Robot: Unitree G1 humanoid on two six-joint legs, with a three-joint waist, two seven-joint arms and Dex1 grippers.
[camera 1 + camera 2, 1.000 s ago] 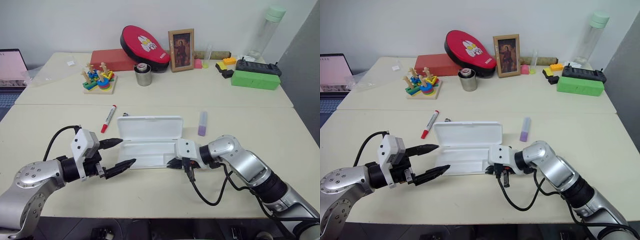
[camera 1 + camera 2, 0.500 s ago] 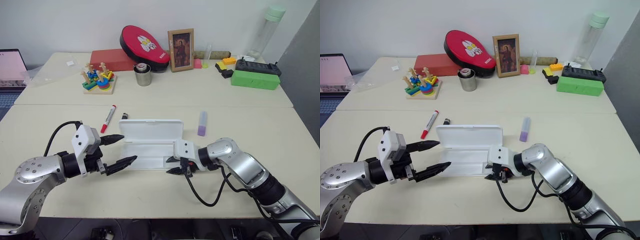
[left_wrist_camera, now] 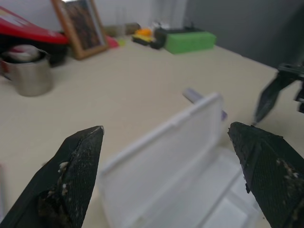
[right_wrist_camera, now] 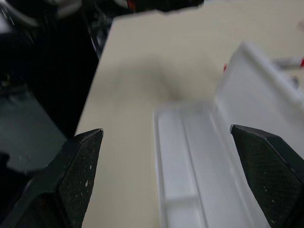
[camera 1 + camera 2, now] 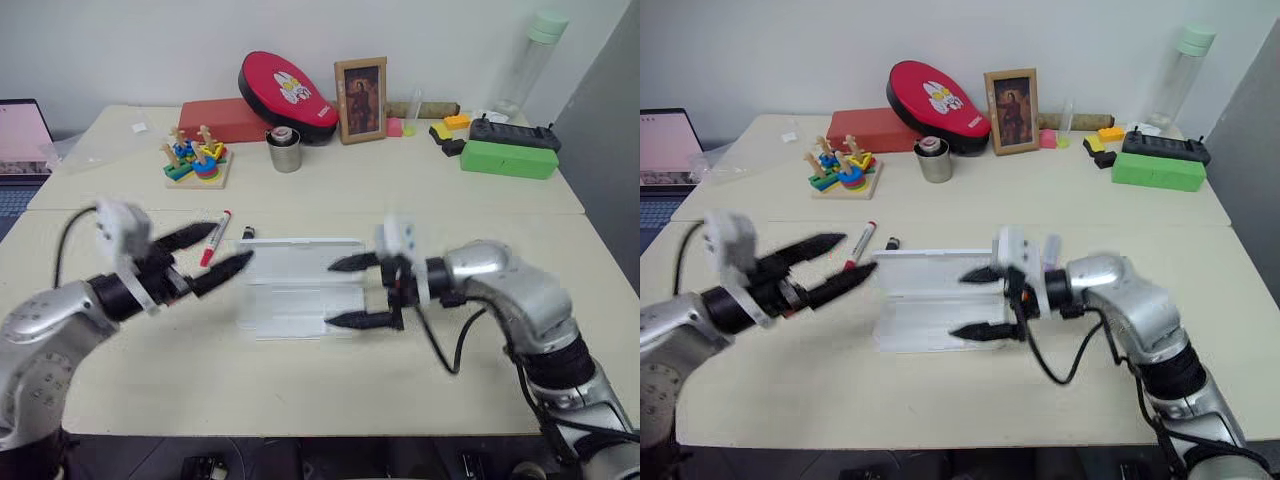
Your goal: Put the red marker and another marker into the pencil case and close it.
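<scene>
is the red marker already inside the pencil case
No, the red marker lies on the table beside the open pencil case, whose tray holds nothing.

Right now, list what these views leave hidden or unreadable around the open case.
- Short pale-lilac marker: head views, mostly hidden behind the right tool.
- Slim white red-capped marker: left eye view, partly covered by the left tool.
- Small black object behind the flat white plastic pencil case: too small to identify.
- Case tray far end: right wrist view, blurred.
</scene>
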